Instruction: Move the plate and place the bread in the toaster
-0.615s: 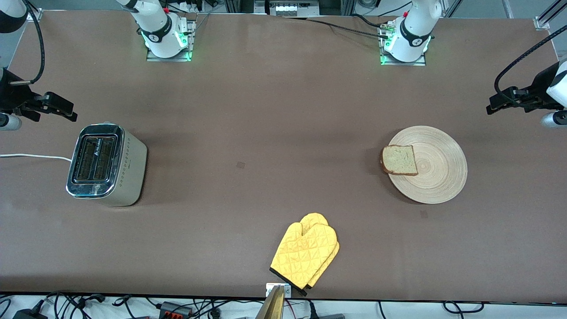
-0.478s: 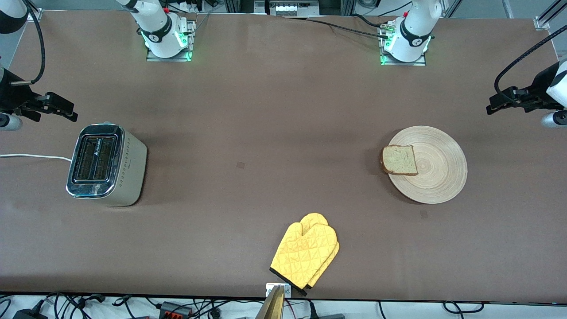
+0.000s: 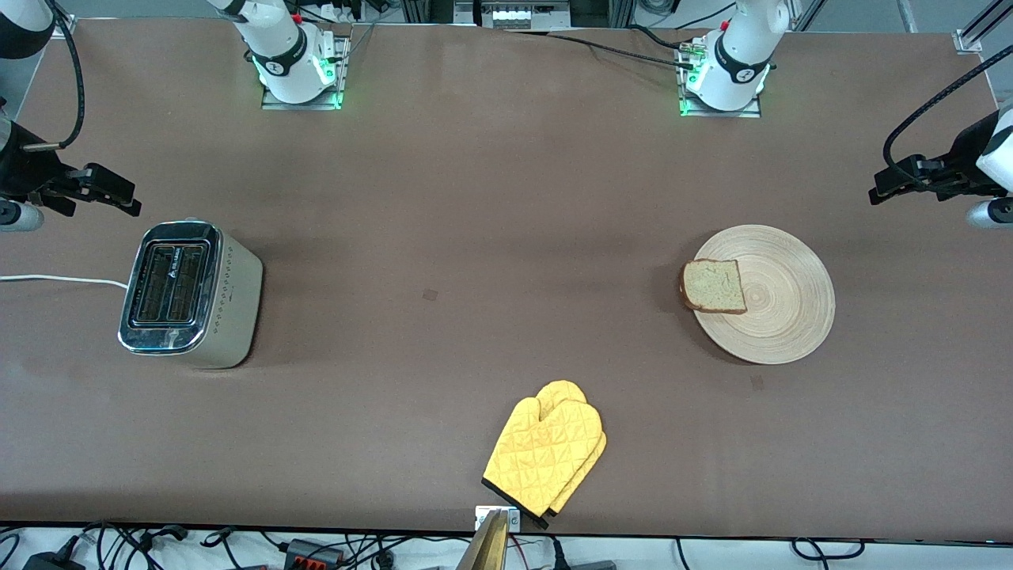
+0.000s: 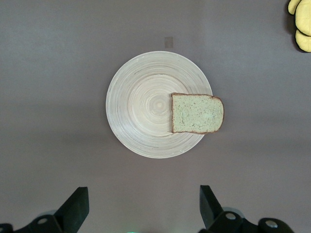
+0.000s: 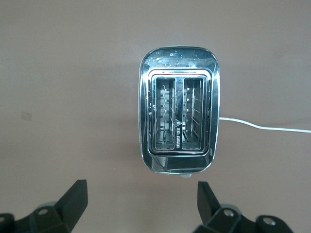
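The light is bright and even, and it seems to come from above. The brown table (image 3: 475,237) looks a bit lighter in some patches. Soft, faint shadows sit close under the toaster (image 3: 190,294), the plate (image 3: 783,317) and the yellow mitt (image 3: 546,455). The toaster's shiny top has small white glints on it in the right wrist view. Green lights glow at both arm bases. The bread (image 4: 197,113) looks sharp and clear. Nothing looks blurry, and the table edges look straight.
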{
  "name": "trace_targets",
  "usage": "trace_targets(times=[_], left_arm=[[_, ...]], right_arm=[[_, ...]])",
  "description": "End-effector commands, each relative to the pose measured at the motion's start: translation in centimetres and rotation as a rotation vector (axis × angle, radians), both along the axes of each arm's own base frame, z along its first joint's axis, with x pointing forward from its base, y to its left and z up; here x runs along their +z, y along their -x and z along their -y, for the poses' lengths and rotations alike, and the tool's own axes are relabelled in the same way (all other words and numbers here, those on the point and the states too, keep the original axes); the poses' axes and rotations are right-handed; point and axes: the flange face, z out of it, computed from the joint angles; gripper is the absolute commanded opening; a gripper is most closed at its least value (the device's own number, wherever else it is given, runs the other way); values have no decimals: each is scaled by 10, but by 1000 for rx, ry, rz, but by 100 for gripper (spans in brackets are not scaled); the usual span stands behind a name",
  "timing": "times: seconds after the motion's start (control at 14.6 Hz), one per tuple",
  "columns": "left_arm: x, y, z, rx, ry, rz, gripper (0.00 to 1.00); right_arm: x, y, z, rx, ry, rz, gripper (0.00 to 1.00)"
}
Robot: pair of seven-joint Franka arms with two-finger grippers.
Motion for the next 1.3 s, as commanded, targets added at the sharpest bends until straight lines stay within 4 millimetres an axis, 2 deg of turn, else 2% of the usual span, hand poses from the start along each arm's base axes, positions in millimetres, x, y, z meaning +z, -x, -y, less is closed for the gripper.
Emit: trace_targets(times=[0.0,0.96,1.23], left_arm=[[5,-3,-1,-13,-16,-5,100],[5,-3,0,-14,-16,-5,100],[5,-3,-2,-16,-16,-5,100]], right_arm=[[-2,1,-2,-3,14,26,100],[-5,-6,-1,-8,15,31,100],[-5,-6,5,-21,11,34,100]])
